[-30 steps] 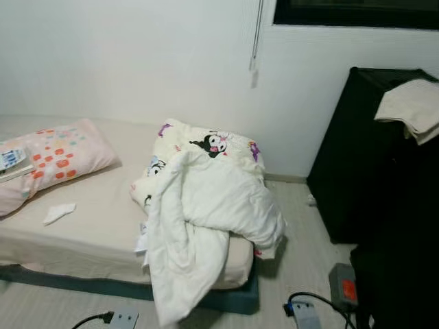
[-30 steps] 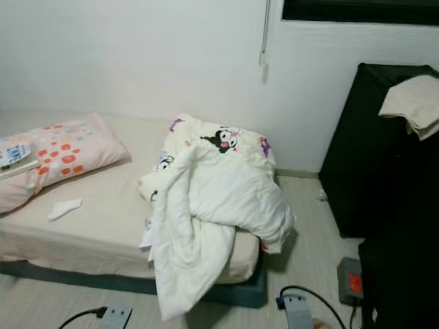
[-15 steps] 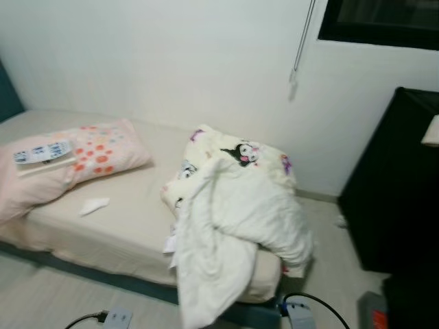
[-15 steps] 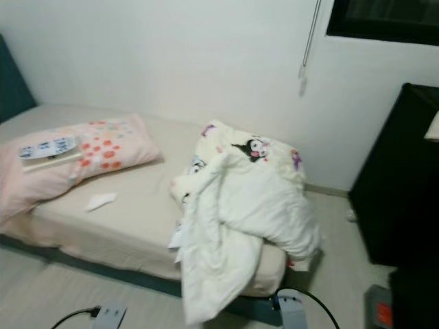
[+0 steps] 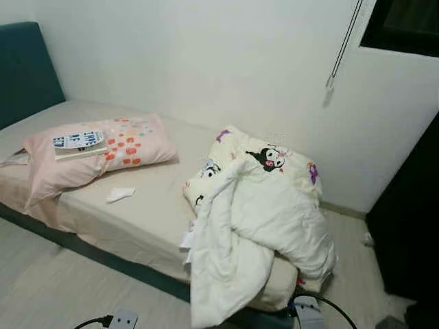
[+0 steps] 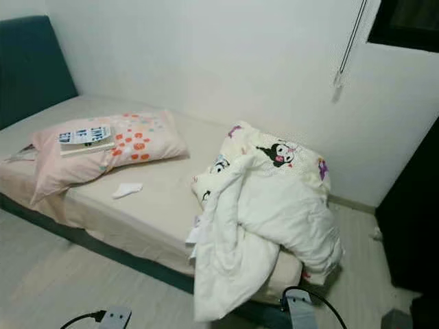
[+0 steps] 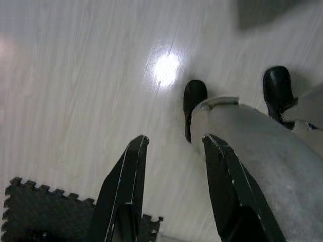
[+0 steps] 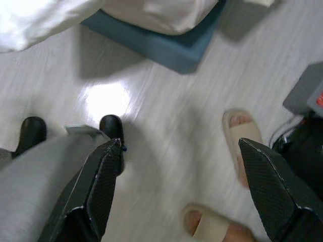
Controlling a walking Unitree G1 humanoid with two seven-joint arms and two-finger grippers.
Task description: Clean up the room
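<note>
The bed [image 5: 130,219], a low mattress on a dark teal base with a teal headboard [image 5: 24,68] at its far left end, runs along the white wall [image 5: 206,62] and carries everything that is out of place. A white duvet [image 5: 254,226] with cartoon prints is crumpled in a heap at the foot end of the bed, one fold spilling over the front edge of the bed down toward the pale floor [image 5: 41,281]. A pink pillow [image 5: 103,147] with orange and red spots lies near the head end of the bed, and a book [image 5: 79,142] rests on top of it. A small crumpled white tissue [image 5: 120,195] sits on the bare sheet between the pillow and the duvet. In front of the bed, a grey part of the robot's own left arm with a black cable shows below the middle of the bed, and a part of its right arm with a cable shows below the duvet. A blind cord [image 5: 343,44] hangs down the wall above the foot of the bed. The left gripper [image 7: 171,146] hangs over the floor with its fingers spread and nothing between them, beside the robot's own leg. The right gripper [image 8: 179,148] hangs the same way near the corner of the bed base, fingers wide apart and empty, above a person's feet in beige slippers [image 8: 242,133].
</note>
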